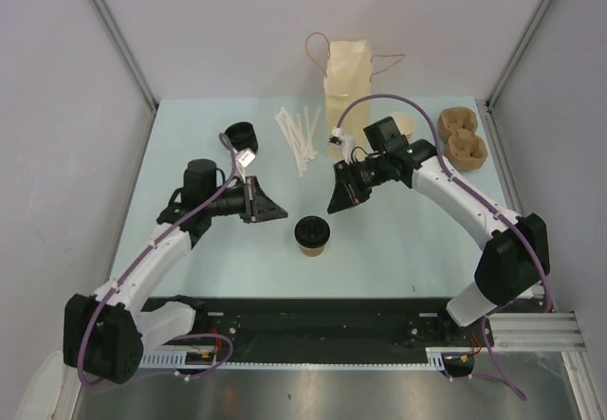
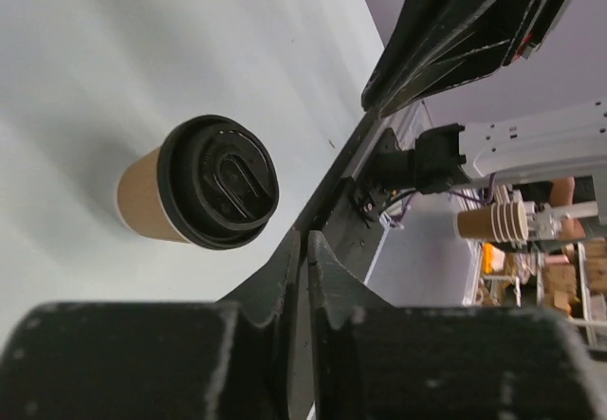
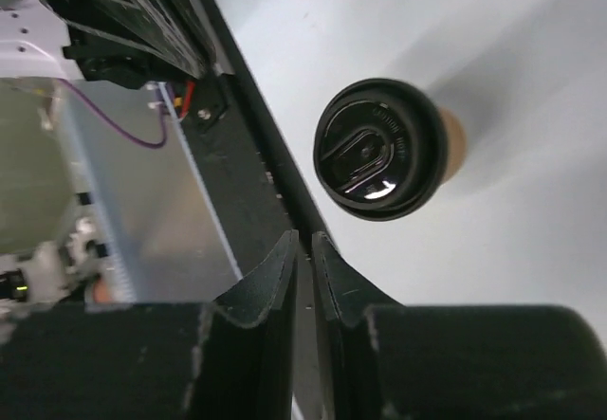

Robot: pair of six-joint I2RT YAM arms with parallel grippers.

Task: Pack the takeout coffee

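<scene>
Bright, even light leaves a soft shadow beside the takeout coffee (image 3: 384,150); wrist-view foregrounds are blurred.

Left pincer (image 1: 281,213) and right pincer (image 1: 333,204) hover closed, empty.

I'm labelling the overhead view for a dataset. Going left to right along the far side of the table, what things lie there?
black lids → white stirrer sticks → paper bag → brown pulp cup carrier

Tan disc (image 1: 406,121) half hidden behind right arm (image 1: 455,192), stacked cups (image 2: 493,221) blurred in background
</scene>
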